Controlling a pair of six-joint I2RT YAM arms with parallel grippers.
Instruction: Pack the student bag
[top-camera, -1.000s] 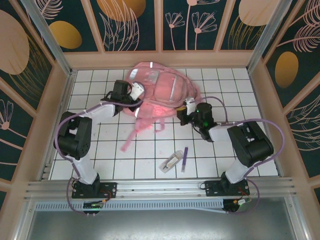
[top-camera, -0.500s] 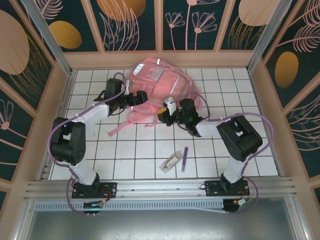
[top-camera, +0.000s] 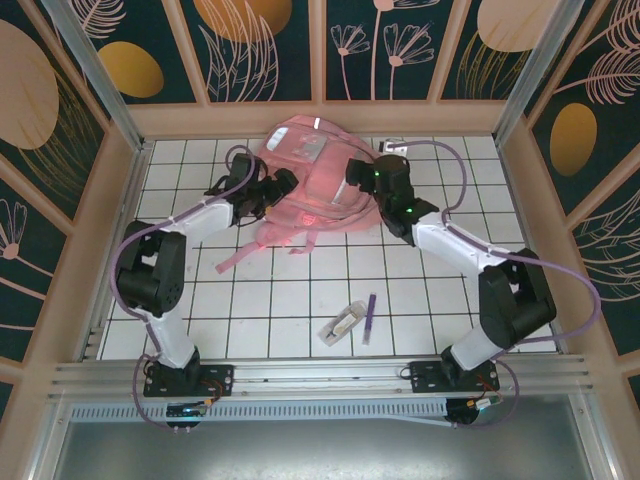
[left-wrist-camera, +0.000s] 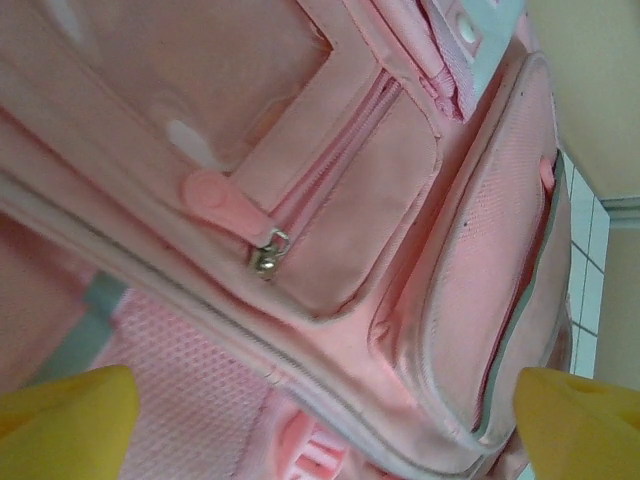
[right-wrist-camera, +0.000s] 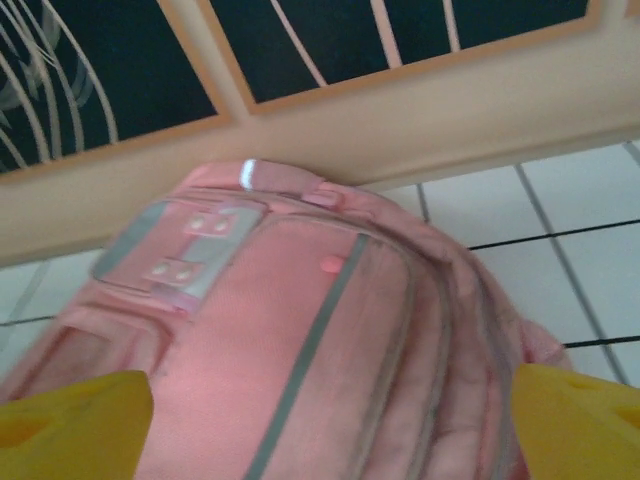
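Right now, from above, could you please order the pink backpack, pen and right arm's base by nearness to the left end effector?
1. pink backpack, far centre, at the left end effector.
2. purple pen, near centre.
3. right arm's base, near right edge.

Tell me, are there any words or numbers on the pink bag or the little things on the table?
None can be read. The student bag shows plain pink fabric, zips and a grey patch with snaps, no letters. The small packet beside the purple pen is too small to tell if it bears print.
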